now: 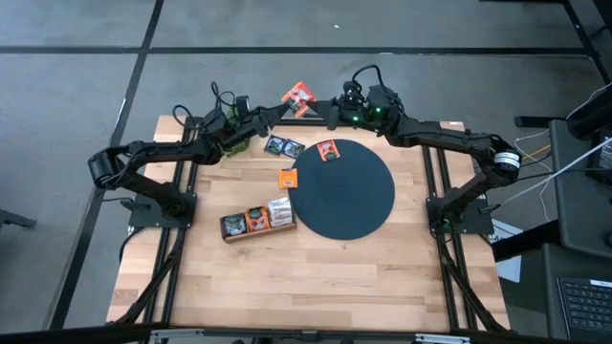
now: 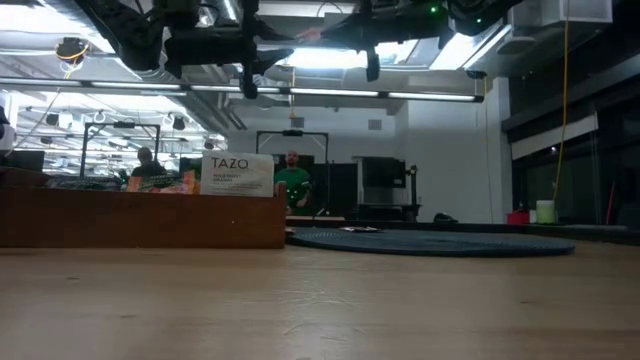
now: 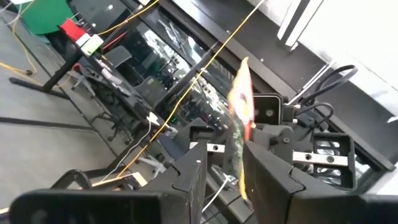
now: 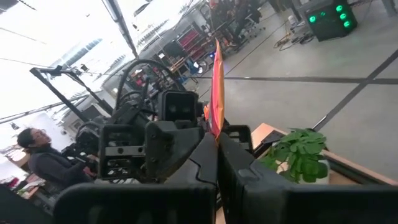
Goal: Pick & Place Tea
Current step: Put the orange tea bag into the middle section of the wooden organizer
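Observation:
An orange-red tea sachet [image 1: 299, 98] hangs in the air over the table's far edge, between my two grippers. My right gripper [image 4: 216, 140] comes in from the right and is shut on it. My left gripper [image 3: 222, 168] comes in from the left and is open, with the sachet [image 3: 239, 118] seen edge-on in the gap between its fingers. More tea lies below: two dark sachets [image 1: 284, 147] and an orange one [image 1: 287, 178] on the wood, and one [image 1: 328, 150] on the dark disc [image 1: 342, 189]. My right gripper pinches the sachet's right-hand edge [image 4: 216, 124] between its two fingers. It comes in about level from the table's right side. The sachet sticks out past the fingertips toward my left gripper, lifted clear of the table. My left gripper: the sachet stands close to one finger [image 3: 267, 168]; whether they touch I cannot tell.
A wooden tray [image 1: 256, 220] holding several sachets lies left of the disc; in the low view a white TAZO sachet [image 2: 238, 175] stands up in it. A green plant [image 4: 301, 152] sits at the far left of the table. The near half of the table [image 1: 306, 287] is bare wood.

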